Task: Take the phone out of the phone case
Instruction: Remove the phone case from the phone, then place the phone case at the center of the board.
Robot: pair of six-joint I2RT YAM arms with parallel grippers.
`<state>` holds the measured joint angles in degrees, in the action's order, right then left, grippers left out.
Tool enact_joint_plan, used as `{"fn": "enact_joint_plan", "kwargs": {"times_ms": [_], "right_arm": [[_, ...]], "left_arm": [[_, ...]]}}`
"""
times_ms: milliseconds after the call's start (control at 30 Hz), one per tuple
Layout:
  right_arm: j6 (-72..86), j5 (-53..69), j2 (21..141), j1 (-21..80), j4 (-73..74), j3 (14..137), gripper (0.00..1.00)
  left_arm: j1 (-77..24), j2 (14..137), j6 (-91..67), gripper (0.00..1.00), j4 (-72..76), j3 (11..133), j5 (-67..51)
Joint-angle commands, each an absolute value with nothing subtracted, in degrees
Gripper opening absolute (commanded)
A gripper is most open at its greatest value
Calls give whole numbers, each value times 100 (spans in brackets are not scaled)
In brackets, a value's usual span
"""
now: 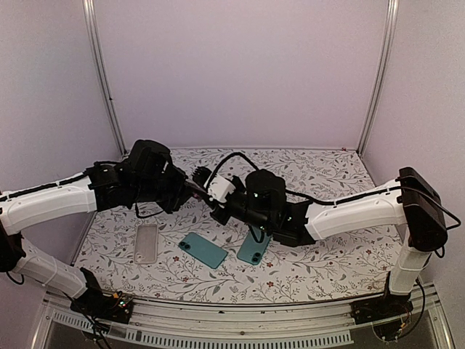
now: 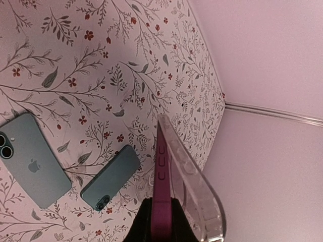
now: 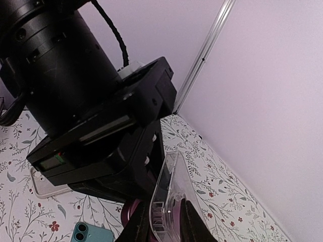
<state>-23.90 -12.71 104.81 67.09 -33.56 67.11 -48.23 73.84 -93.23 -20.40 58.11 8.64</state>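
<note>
A magenta phone (image 2: 162, 181) is held edge-on above the table, and my left gripper (image 2: 161, 222) is shut on its lower end. A clear phone case (image 2: 194, 186) bows away from the phone's right side, still joined near the top. In the right wrist view my right gripper (image 3: 164, 224) is closing on the free corner of the clear phone case (image 3: 171, 196), one finger on each side of its wall. A bit of the magenta phone (image 3: 130, 210) shows to the left. In the top view both grippers, left (image 1: 195, 187) and right (image 1: 216, 198), meet over the table's middle.
Two teal phones (image 1: 203, 249) (image 1: 253, 247) lie back-up on the floral table (image 1: 327, 254) below the grippers. An empty clear case (image 1: 146, 243) lies to their left. Pale walls close off the back and the sides.
</note>
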Motion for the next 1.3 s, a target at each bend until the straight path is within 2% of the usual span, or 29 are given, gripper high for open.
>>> {"fn": "enact_joint_plan", "kwargs": {"times_ms": [0, 133, 467, 633, 933, 1133, 1267], "right_arm": [[-2522, -1570, 10613, 6691, -3329, 6701, 21], [-2497, -1547, 10537, 6697, -3335, 6625, 17], [-2494, -1678, 10505, 6695, -3356, 6487, 0], [-2425, -1901, 10459, 6622, -3357, 6370, 0], [-1595, -1496, 9654, 6054, -3345, 5867, 0], [-754, -972, 9168, 5329, -3331, 5364, 0], [-75, -247, 8828, 4562, -3323, 4935, 0]], "left_arm": [[-4939, 7264, -9310, 0, -1509, 6000, 753], [-4956, 7282, -9299, 0, -1504, 6053, 768], [-4983, 7330, -9278, 0, -1455, 6126, 758], [-4984, 7251, -9182, 0, -1459, 6085, 827], [-4983, 6994, -9128, 0, -1476, 5645, 952], [-4983, 6829, -8662, 0, -1668, 5542, 1242], [-4983, 6761, -7505, 0, -1527, 5493, 1560]]}}
